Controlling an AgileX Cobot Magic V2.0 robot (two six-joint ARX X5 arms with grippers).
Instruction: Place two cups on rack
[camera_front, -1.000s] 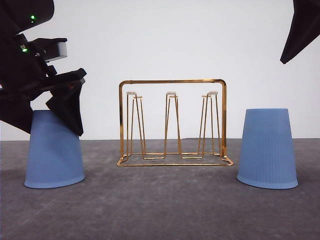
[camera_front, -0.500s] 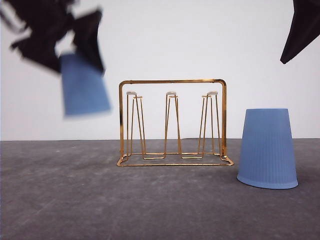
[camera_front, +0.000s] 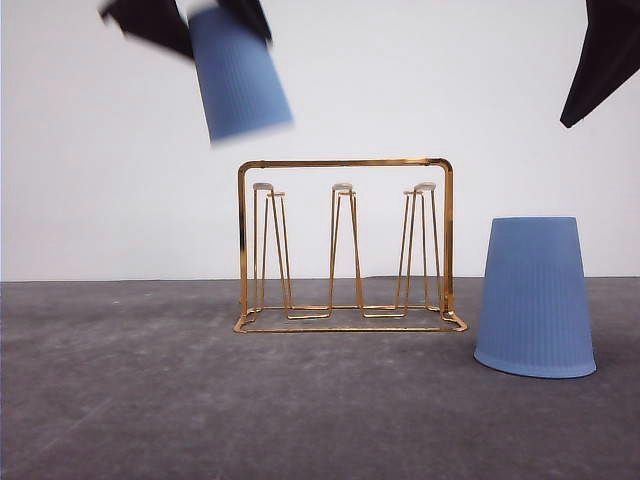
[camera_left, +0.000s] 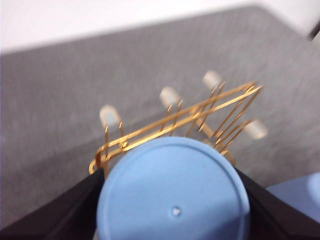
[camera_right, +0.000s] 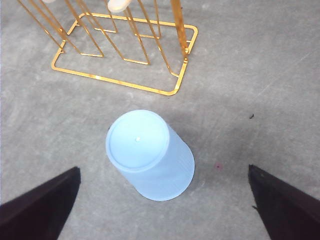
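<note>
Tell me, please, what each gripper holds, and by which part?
Left gripper holds a light-blue ribbed plastic cup by its closed base end; right gripper holds nothing.

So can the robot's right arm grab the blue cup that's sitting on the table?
Probably yes. The cup on the table stands upside down beside the rack, with bare table around it. The right gripper hangs open above it, its fingers spread wide to either side.
</note>
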